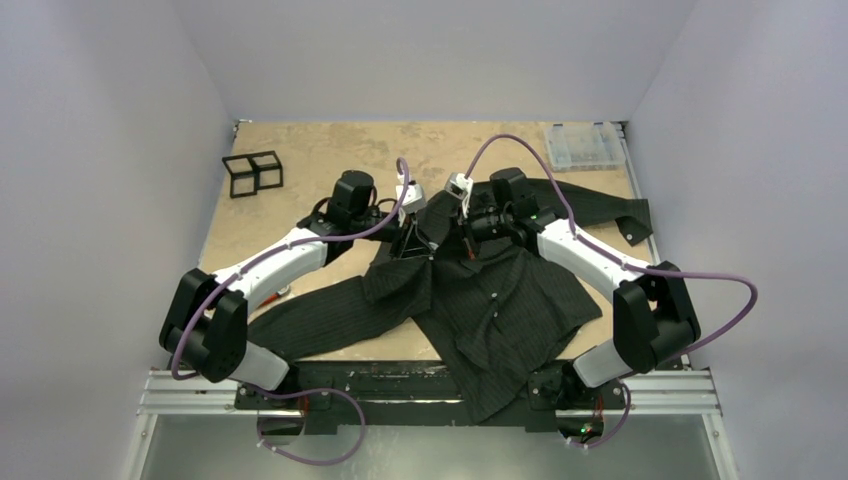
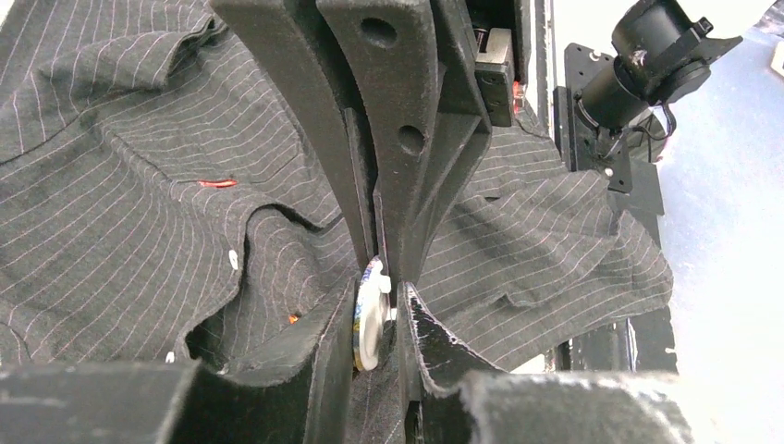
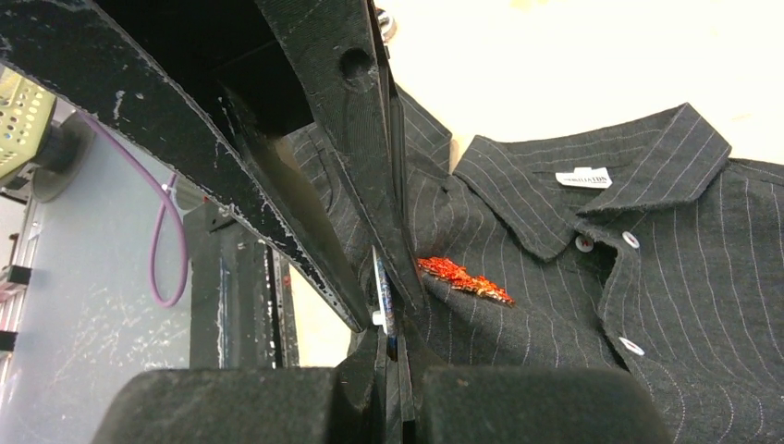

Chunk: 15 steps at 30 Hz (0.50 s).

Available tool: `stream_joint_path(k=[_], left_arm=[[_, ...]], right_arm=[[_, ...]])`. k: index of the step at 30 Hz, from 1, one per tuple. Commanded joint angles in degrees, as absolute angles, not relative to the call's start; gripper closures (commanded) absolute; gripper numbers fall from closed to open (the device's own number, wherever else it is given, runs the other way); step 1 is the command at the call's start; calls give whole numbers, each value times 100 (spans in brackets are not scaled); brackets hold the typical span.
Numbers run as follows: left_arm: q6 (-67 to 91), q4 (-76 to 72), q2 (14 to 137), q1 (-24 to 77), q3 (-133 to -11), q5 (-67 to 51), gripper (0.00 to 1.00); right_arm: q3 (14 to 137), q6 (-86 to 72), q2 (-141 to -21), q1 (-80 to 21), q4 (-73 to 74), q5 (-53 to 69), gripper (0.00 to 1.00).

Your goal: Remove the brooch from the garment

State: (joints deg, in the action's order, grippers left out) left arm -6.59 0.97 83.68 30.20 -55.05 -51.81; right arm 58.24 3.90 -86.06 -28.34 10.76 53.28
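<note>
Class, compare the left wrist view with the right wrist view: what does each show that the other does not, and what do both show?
Only the left wrist view plainly shows a round white-rimmed badge between the fingers. Only the right wrist view shows the collar, its white label and a purple cable. Both show the pinstriped shirt, with the left claw and right claw meeting tip to tip.

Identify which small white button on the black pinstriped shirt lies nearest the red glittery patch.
The leftmost small white button, at the collar of the black pinstriped shirt. Its neighbour and the lower button sit farther from the red glittery patch.
</note>
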Motion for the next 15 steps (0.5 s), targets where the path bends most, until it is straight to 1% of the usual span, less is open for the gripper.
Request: stream_joint_path(k=[1,7,8,15], left_arm=[[-815,-140,8385,3030,-5511,-4873,82],[-1282,-17,8292,3017,-5442,-4860,87],[-1315,-10,8297,2989,-5441,-4913,86],[-1441,-9,8254,2861,-5427,-4981,73]], right_arm=[[5853,349,-8364,-2826,911,5507,100],[5825,415,-8314,-2826,890,5613,100],[5827,446,-8314,-2830,896,5616,100],[5823,600,-8302,-2824,996,5557,100]])
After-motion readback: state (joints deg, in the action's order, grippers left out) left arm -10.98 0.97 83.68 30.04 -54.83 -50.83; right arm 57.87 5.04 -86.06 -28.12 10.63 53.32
